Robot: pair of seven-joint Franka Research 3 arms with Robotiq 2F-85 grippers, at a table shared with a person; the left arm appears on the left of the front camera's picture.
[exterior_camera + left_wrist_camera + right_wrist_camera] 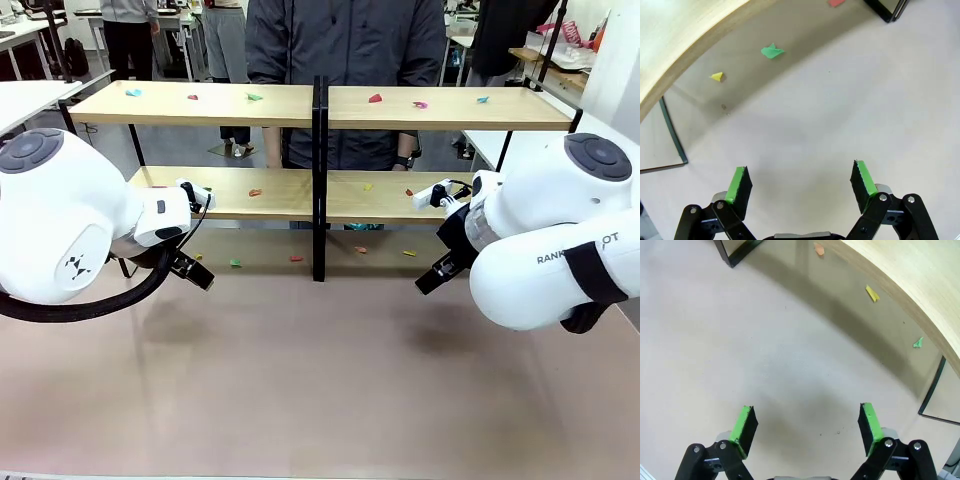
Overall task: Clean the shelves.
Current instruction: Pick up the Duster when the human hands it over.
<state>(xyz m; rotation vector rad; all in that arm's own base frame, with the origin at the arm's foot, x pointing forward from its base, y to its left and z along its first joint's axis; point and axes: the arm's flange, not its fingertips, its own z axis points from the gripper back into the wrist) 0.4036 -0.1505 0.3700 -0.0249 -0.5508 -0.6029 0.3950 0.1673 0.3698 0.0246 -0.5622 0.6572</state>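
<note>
Left claw (800,172) spread; scraps (376,98) on shelves (230,106)

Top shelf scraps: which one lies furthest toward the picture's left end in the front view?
The light blue scrap, near the left end of the top board. Every other scrap up there lies further right.

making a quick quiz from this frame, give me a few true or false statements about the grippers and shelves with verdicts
1. The left gripper is open and empty. True.
2. The right gripper is shut on a scrap. False: it is open, holding nothing.
3. Coloured scraps lie on the top board of the shelves. True.
4. The table under the shelves has no scraps. False: several lie there, such as a green scrap.
5. A person stands behind the shelves. True.
</note>
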